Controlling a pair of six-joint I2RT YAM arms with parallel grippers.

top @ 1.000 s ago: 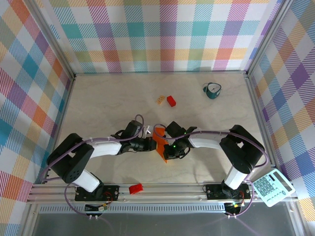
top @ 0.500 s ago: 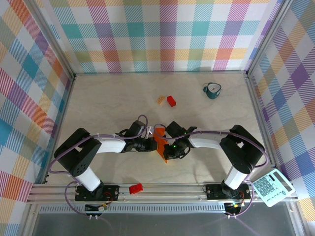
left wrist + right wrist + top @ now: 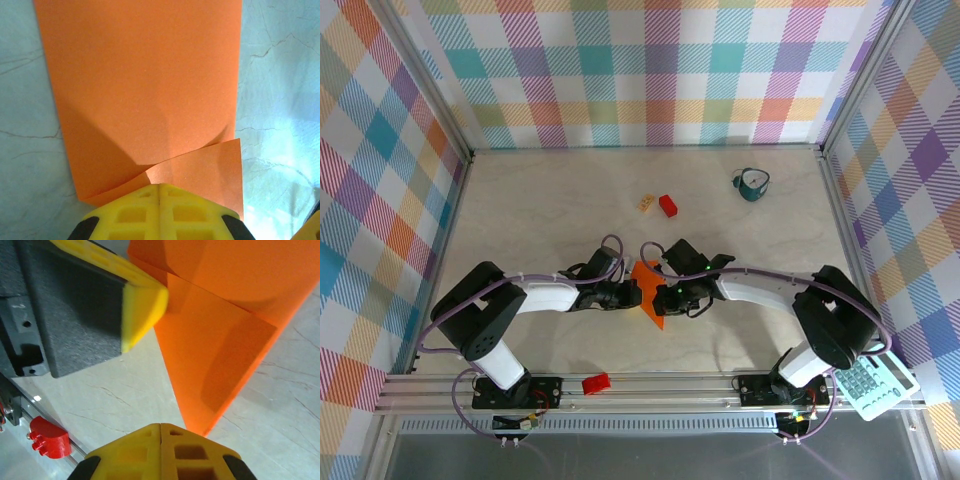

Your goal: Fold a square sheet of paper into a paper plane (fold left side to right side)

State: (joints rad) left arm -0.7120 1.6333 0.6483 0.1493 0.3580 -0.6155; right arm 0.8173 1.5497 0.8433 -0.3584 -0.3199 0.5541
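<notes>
Orange and thin, the square sheet of paper [image 3: 648, 290] lies on the near side of the small red block [image 3: 668, 205]. It looks wider than a moment ago, as if you spread a flap, so the fold is likely not done. It is smooth, creased and pointy. Your left end effector [image 3: 159, 186] and right end effector [image 3: 160, 426] are both closed, tips at its edges on the pale surface [image 3: 540, 220].

Pale marble-patterned desk [image 3: 540, 200], beige with thin dark veins. Pastel plaid fabric walls on three sides: back wall [image 3: 650, 70], left wall [image 3: 370, 200], right wall [image 3: 910, 200]. Silver aluminium corner posts [image 3: 420, 90]. Slotted aluminium rail [image 3: 670, 385] along near desk edge. Even lighting, soft glare patch on the desk in left wrist view.
</notes>
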